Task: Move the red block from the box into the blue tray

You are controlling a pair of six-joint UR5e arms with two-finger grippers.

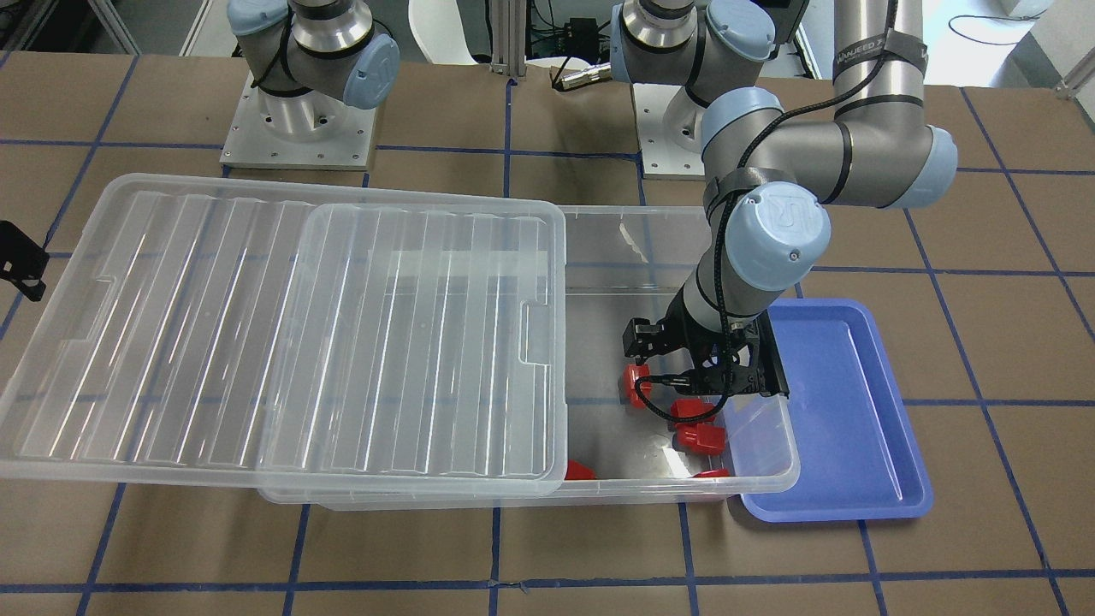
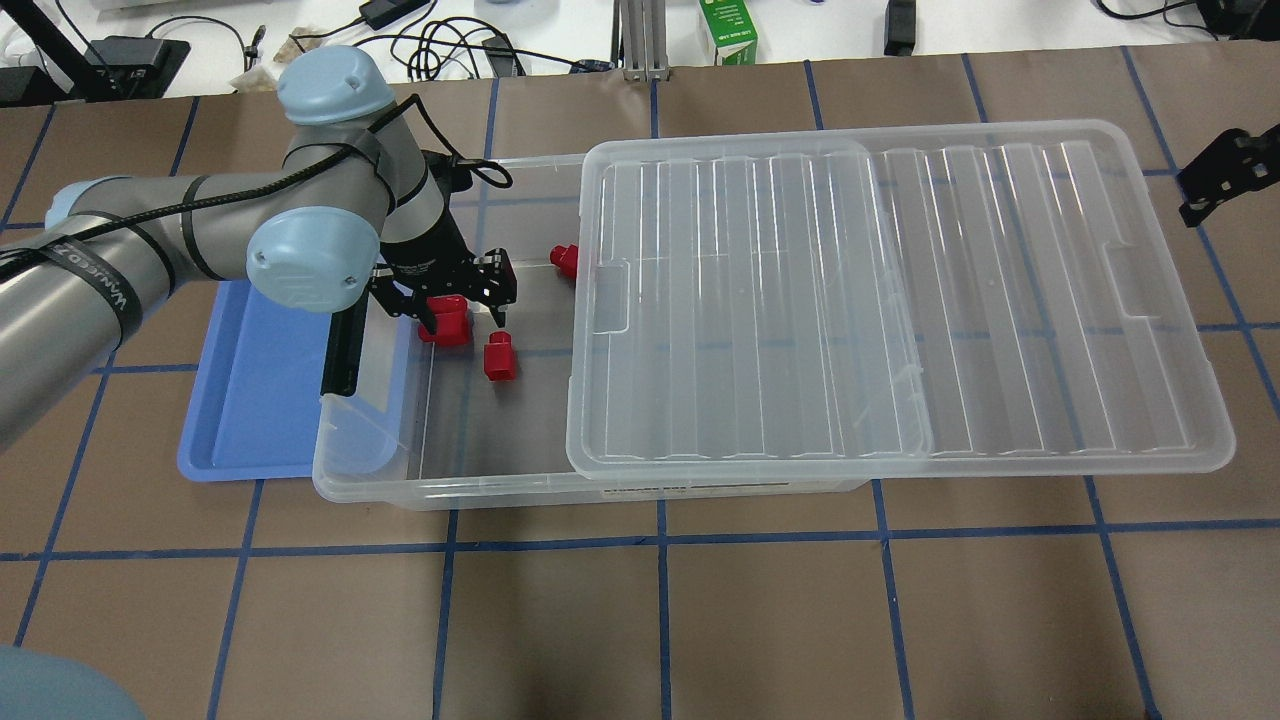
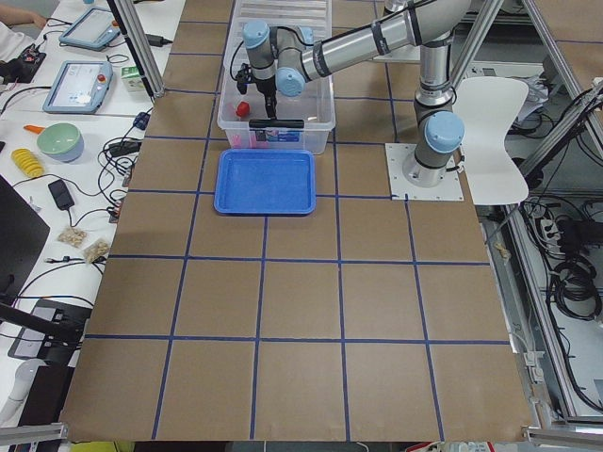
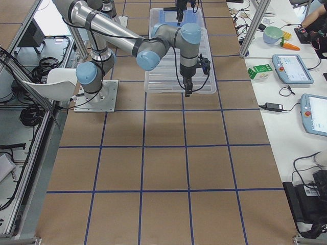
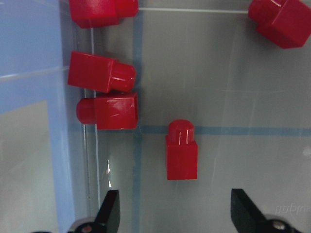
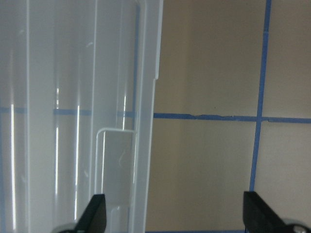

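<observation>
Left claw (image 5: 175, 213): wide open and holding nothing; it hangs low inside the uncovered end of the box (image 2: 440, 490), fingertips pointing down at the floor.
Red block (image 5: 182, 150): lies flat on the box floor, stub pointing away from the claw. In the left wrist view it sits just ahead of the two fingertips, in line with the gap between them, and neither touches it.
Other red blocks (image 5: 102, 73): three sit in a row along the box wall next to the tray, and a fourth lies apart nearer the lid's edge.
Blue tray (image 2: 250, 400): on the surface (image 2: 700, 600), right against the box's open end, with no block in it.
Lid (image 2: 850, 300): rests on the box, shifted towards the robot's right, so it overhangs that end and leaves the left end uncovered.
Right claw (image 6: 177, 218): spread wide and holding nothing, above the lid's overhanging edge and the bare surface.
</observation>
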